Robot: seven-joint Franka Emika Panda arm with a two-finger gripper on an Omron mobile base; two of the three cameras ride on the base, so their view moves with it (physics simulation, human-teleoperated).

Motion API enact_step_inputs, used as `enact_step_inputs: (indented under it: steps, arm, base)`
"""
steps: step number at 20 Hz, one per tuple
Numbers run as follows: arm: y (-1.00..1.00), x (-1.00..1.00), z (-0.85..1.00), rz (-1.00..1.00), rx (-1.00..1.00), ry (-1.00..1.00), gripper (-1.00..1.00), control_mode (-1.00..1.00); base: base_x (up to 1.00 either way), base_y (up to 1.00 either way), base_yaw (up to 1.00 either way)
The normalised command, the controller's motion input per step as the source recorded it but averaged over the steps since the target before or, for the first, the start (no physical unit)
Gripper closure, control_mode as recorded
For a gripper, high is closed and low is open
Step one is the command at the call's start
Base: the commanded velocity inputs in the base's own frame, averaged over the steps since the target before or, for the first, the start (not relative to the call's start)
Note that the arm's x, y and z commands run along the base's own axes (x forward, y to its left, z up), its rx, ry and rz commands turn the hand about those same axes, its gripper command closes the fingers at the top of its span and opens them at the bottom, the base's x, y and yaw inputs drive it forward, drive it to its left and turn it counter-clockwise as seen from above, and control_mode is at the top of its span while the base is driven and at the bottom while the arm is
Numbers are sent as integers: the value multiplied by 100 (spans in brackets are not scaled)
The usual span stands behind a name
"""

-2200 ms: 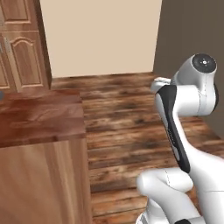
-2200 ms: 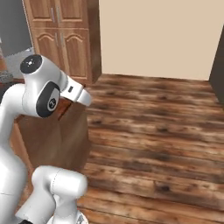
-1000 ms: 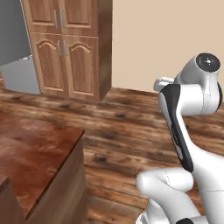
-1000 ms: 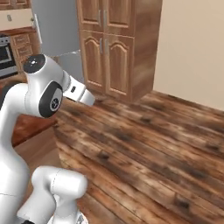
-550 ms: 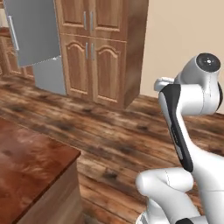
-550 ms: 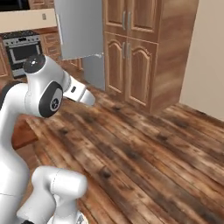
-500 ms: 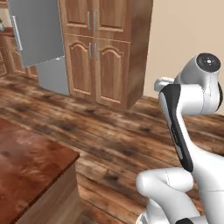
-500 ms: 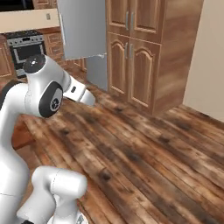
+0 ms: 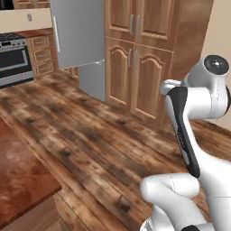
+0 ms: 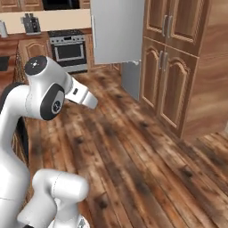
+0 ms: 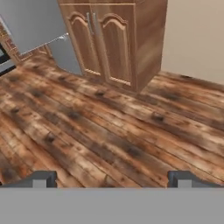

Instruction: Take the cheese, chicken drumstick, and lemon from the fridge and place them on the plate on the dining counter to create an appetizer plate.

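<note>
The gripper (image 11: 112,180) is seen spread wide with nothing between the tips, just floorboards ahead of it. So nothing's been picked up yet.

What's changed: the whole picture has swung round compared with a second or two back, which is put down to the base turning, not to anything in the room moving. The fridge (image 9: 79,40) has now been brought well into frame, where earlier mostly bare wall and floor were shown. Its grey door (image 10: 116,29) looks to be hanging open, though the shelves can't be seen, so the cheese, drumstick and lemon can't be located from here; presumably they're inside. The task is judged to be at the approach stage.

A corner of the dining worktop (image 9: 22,180) is caught at lower left; the plate isn't made out.

Around: tall wooden cupboards (image 9: 149,58) right beside the fridge, a stove (image 10: 69,51) further along. The wood floor (image 11: 109,127) towards the fridge looks unobstructed, but that open door may need to be steered around.
</note>
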Motion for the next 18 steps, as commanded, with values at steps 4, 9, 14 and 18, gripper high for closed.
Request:
enact_step_inputs:
  steps: [4,9,14,18]
  arm:
    - [0,0,0,0,0,0,-100,100]
    - [0,0,0,0,0,0,-100,100]
    - [0,0,0,0,0,0,-100,100]
    - [0,0,0,0,0,0,-100,100]
  base:
    - [100,-34,46]
    - [100,-12,37]
    - [100,-4,34]
    - [100,-2,30]
